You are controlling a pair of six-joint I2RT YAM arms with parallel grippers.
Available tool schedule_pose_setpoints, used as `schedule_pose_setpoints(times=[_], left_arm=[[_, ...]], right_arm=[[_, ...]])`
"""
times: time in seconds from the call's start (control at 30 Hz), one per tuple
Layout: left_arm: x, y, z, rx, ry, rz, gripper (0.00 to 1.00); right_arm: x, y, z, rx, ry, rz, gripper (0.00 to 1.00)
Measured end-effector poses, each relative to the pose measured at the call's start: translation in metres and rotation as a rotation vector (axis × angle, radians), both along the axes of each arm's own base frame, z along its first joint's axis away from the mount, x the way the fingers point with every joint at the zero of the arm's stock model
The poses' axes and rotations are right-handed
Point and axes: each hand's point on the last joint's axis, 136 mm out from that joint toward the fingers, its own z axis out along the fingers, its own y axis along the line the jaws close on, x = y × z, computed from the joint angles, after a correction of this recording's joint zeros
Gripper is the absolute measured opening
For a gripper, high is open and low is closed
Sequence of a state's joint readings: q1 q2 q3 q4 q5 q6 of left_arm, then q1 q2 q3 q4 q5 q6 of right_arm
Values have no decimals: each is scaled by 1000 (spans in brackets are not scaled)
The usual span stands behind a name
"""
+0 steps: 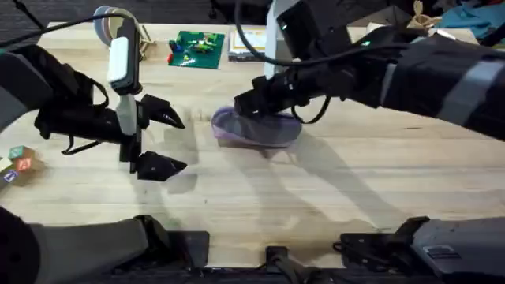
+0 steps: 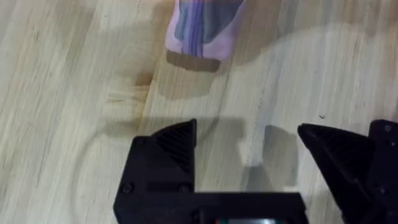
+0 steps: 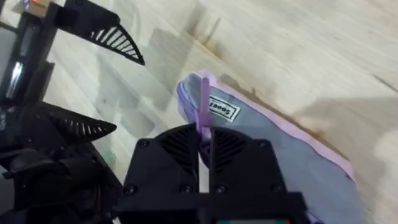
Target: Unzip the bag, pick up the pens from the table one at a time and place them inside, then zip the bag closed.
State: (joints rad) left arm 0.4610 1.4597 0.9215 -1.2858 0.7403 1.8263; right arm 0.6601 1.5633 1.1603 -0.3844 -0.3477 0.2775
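Dark floor, perhaps, behind cluttered far edge

Green board (image 1: pixel 197 49), blocks (image 1: pixel 16 163) (table edge)

light wooden table (image 1: pixel 331 189), lavender bag (image 1: pixel 264 132), toy blocks (image 1: pixel 16 163), green board (image 1: pixel 197 49)

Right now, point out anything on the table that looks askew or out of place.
Nothing looks damaged or spilled. The purple pouch lies at mid-table, slightly rumpled, with the right claw shut on its zipper strip. The left claw hangs open beside it, holding nothing. Toy blocks sit at the table's left edge.
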Motion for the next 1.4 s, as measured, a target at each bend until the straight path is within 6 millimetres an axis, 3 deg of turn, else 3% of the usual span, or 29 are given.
schedule_pose_setpoints(times=[0.33,0.47,0.97,1.1,1.13,1.17,1.4], left_arm=[[0,0,0,0,0,0,993],[0,0,0,0,0,0,993],[0,0,0,0,0,0,994],[0,0,0,0,0,0,993],[0,0,0,0,-1,0,994],[0,0,0,0,0,0,994],[0,0,0,0,0,0,994]], right_arm=[[7,-13,36,48,-87,-41,73],[9,-15,66,106,-163,-48,75],[12,-15,77,112,-233,-12,104],[15,-12,111,140,-345,35,106],[14,-12,133,152,-417,62,106],[13,-12,137,152,-427,67,106],[7,-16,128,116,-402,91,110]])
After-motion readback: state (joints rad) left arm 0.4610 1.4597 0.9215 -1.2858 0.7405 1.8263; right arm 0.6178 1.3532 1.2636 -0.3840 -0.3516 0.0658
